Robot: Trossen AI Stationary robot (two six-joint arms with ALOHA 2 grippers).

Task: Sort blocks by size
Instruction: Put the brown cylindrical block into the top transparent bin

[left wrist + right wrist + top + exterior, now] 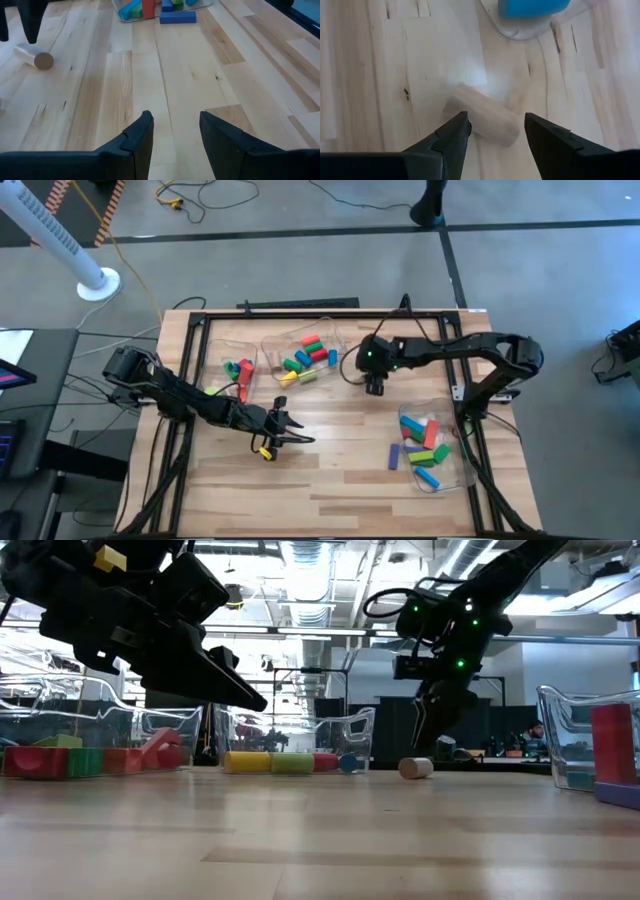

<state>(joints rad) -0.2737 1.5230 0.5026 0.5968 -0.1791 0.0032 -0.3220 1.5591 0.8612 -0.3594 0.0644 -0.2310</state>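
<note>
Table (380, 75) bears 1 pale, unpainted wooden cylinder (487, 116).

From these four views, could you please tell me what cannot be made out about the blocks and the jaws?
- Natural wood cylinder: right wrist view, near end hidden by the right gripper.
- Blocks in the right bin: low view, cut by the picture edge.

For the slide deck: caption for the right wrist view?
Open right pincer poised above plain wooden cylinder block lying on table.
</note>
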